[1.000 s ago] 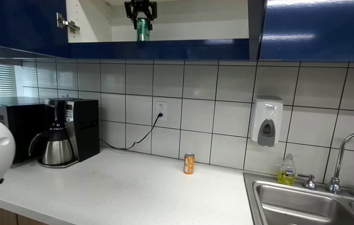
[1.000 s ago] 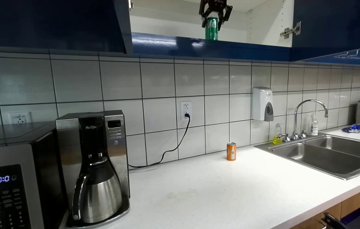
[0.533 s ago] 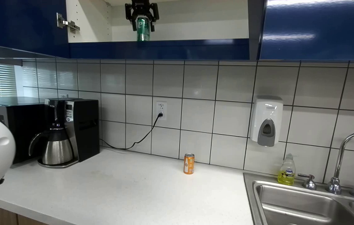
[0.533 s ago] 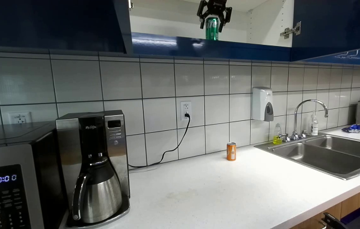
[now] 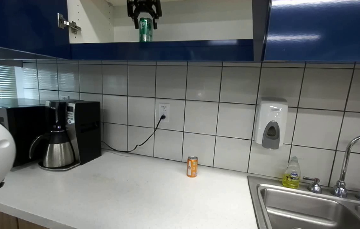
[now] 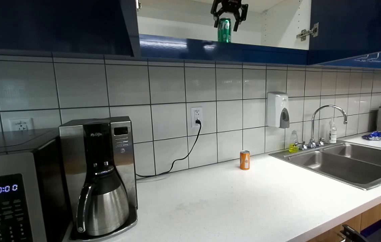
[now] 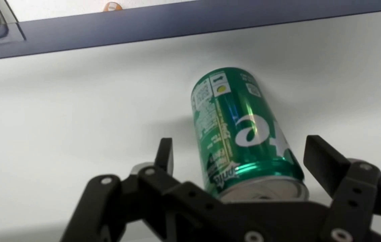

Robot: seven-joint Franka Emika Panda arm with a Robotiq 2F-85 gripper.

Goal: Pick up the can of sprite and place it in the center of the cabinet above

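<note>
Wrist view: your gripper [image 7: 240, 153] has its fingers spread, one to either side of the green Sprite can [image 7: 244, 134], with a clear gap at the left of the picture and a thin one at the right. The can stands on the pale floor of the cabinet [image 7: 76, 111], near its dark blue front edge, silvery top toward the camera and partly covered by the gripper.

In an exterior view, you have the Sprite can [image 5: 146, 30] upright behind the cabinet's front lip, its base hidden, a little left of the opening's middle. Below, an orange can [image 5: 192, 167] stands near the back edge of the white counter [image 5: 129, 190], and a coffee maker [image 5: 87, 133] sits toward the counter's back left corner with a microwave [image 5: 22, 127] just beside it.

In an exterior view, the Sprite can [image 6: 224, 32] shows near the middle of the opening, its top between your parted fingers. A sink [image 6: 345, 168] is set between the counter's back and front edges, a dish soap bottle [image 6: 293, 143] at its back rim.
</note>
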